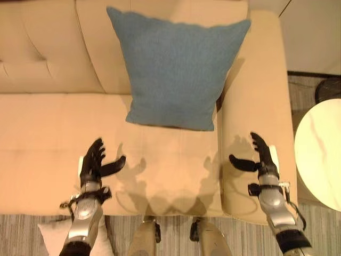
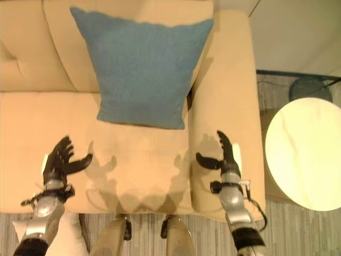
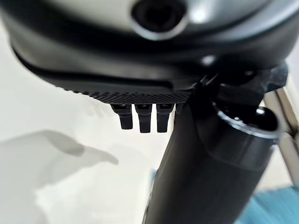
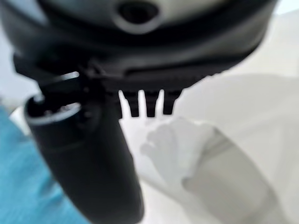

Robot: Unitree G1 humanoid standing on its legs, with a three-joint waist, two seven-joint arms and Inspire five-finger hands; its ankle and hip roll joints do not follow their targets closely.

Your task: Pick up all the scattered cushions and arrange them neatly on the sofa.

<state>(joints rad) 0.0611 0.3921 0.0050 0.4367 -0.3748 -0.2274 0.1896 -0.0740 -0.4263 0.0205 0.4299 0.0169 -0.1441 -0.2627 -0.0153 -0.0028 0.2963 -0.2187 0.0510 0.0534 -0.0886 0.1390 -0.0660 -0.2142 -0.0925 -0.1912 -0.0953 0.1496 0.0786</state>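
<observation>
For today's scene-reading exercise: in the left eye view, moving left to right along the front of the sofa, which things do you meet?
White cushion on the floor → left hand → right hand → round table.
</observation>
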